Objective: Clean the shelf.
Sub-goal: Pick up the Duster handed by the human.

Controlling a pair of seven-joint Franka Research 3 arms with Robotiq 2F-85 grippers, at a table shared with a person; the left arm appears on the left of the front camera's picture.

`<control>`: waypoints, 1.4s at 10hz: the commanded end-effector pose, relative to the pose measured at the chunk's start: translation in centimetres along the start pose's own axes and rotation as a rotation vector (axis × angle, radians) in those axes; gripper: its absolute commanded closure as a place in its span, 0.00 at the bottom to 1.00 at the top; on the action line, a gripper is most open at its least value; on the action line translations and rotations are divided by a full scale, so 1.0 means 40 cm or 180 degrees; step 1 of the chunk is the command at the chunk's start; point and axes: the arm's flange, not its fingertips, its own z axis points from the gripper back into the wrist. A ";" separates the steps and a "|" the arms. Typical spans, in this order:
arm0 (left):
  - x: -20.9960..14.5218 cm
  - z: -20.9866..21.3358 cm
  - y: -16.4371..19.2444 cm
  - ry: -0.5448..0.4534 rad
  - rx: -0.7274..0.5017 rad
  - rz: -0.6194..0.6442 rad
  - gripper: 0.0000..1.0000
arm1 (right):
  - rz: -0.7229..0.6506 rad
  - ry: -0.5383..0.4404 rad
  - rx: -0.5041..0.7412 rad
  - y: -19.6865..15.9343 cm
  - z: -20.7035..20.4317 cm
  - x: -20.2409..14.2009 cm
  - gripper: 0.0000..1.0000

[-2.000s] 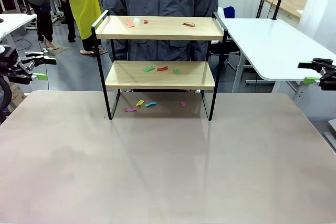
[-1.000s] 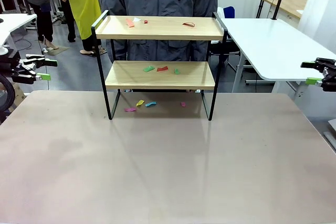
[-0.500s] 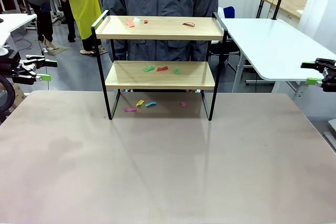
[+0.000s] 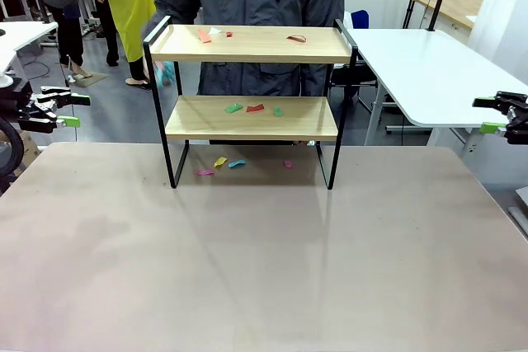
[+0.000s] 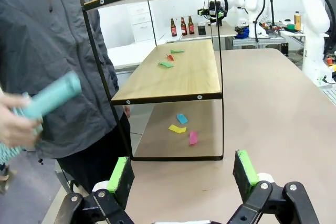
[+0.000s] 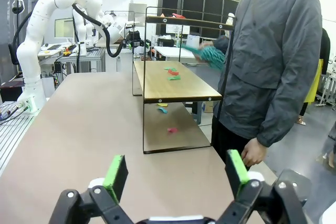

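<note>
The shelf (image 4: 252,118) stands at the far middle of the table, a two-tier rack with wooden boards in a black frame. Coloured paper scraps lie on its top board (image 4: 205,36), on its lower board (image 4: 255,108) and on the table under it (image 4: 220,161). A person behind it holds a teal duster (image 4: 165,72) by the left post, also seen as the duster (image 5: 48,98) and the duster (image 6: 208,54). My left gripper (image 4: 70,110) hangs open off the table's left edge; my right gripper (image 4: 492,115) hangs open off the right edge. Wrist views show the left gripper (image 5: 182,174) and right gripper (image 6: 176,174) empty, facing the shelf (image 5: 178,77) (image 6: 173,85) end-on.
The brown table (image 4: 264,261) is bare in front of the shelf. A white table (image 4: 421,72) stands at the back right. Other people stand at the far left behind the shelf.
The person's arm has swung out at the shelf's left side, bringing the teal duster into view. Both grippers hold still and stay open.
</note>
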 end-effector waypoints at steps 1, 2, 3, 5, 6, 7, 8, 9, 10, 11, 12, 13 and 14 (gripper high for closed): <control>0.002 0.000 0.000 0.0013 -0.0010 -0.0005 0.00 | 0.0004 0.0004 -0.0009 -0.001 0.000 0.002 0.00; 0.002 0.000 0.000 0.0013 -0.0010 -0.0005 0.00 | 0.0004 0.0004 -0.0009 -0.001 0.000 0.002 0.00; 0.002 0.000 0.000 0.0013 -0.0010 -0.0005 0.00 | 0.0004 0.0004 -0.0009 -0.001 0.000 0.002 0.00; 0.002 0.000 0.000 0.0013 -0.0010 -0.0005 0.00 | 0.0004 0.0004 -0.0009 -0.001 0.000 0.002 0.00; 0.002 0.000 0.000 0.0013 -0.0010 -0.0005 0.00 | 0.0004 0.0004 -0.0009 -0.001 0.000 0.002 0.00; 0.002 0.000 0.000 0.0013 -0.0010 -0.0005 0.00 | 0.0004 0.0004 -0.0009 -0.001 0.000 0.002 0.00; 0.002 0.000 0.000 0.0013 -0.0010 -0.0005 0.00 | 0.0004 0.0004 -0.0009 -0.001 0.000 0.002 0.00; 0.002 0.000 0.000 0.0013 -0.0010 -0.0005 0.00 | 0.0004 0.0004 -0.0009 -0.001 0.000 0.002 0.00; 0.002 0.000 0.000 0.0013 -0.0010 -0.0005 0.00 | 0.0004 0.0004 -0.0009 -0.001 0.000 0.002 0.00; 0.002 0.000 0.000 0.0013 -0.0010 -0.0005 0.00 | 0.0004 0.0004 -0.0009 -0.001 0.000 0.002 0.00; 0.002 0.000 0.000 0.0013 -0.0010 -0.0005 0.00 | 0.0004 0.0004 -0.0009 -0.001 0.000 0.002 0.00; 0.002 0.000 0.000 0.0013 -0.0010 -0.0005 0.00 | 0.0004 0.0004 -0.0009 -0.001 0.000 0.002 0.00; 0.002 0.000 0.000 0.0013 -0.0010 -0.0005 0.00 | 0.0004 0.0004 -0.0009 -0.001 0.000 0.002 0.00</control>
